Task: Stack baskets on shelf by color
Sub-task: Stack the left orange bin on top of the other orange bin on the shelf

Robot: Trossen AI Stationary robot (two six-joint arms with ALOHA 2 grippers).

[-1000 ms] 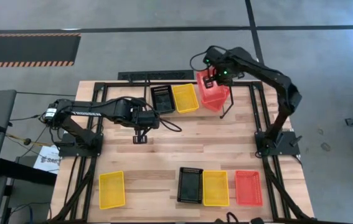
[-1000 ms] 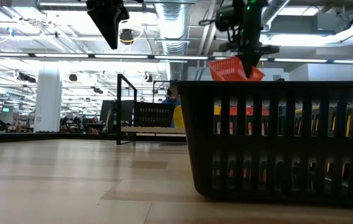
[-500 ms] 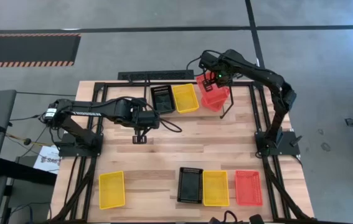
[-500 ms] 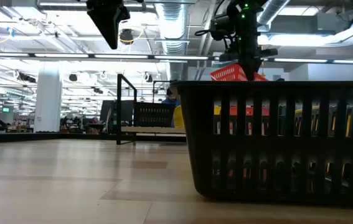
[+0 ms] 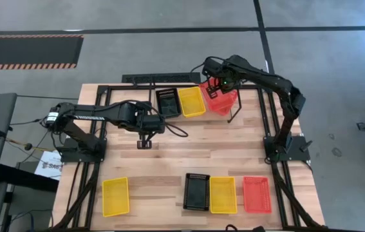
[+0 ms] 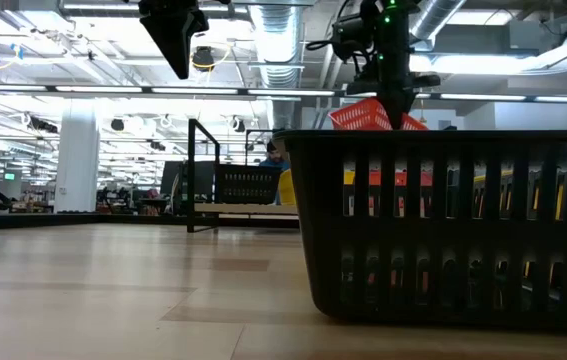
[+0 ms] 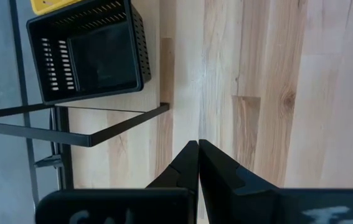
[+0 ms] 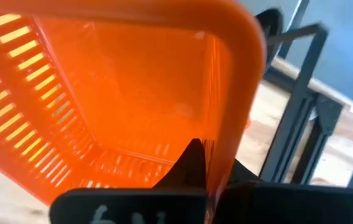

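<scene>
My right gripper (image 5: 216,86) is shut on a red-orange basket (image 5: 223,100) above the right end of the shelf (image 5: 235,115) at the table's far side. In the low view this basket (image 6: 367,116) hangs tilted, high over the tabletop. On the shelf a black basket (image 5: 167,102) and a yellow basket (image 5: 191,101) rest side by side on their bottoms. My left gripper (image 5: 145,143) is shut and empty over bare wood near the shelf's left end (image 7: 101,133), with the black basket (image 7: 89,53) ahead of it. My right gripper holds the red-orange basket by its rim (image 8: 225,146), close to a corner. One finger (image 8: 192,163) is inside the basket and the other is outside the wall. The fingers come from above, slanting down. The basket is lifted clear and hangs tilted below them.
Along the near edge lie a yellow basket (image 5: 116,196), a black basket (image 5: 196,192), a yellow basket (image 5: 223,194) and a red-orange basket (image 5: 257,194). The black one (image 6: 453,230) fills the low view's right half. Bare wood lies across the table's middle.
My right gripper has gone a little toward the table's left edge and slightly down, rolling at the wrist. The red-orange basket has gone with it, still tilted and clear of the shelf.
</scene>
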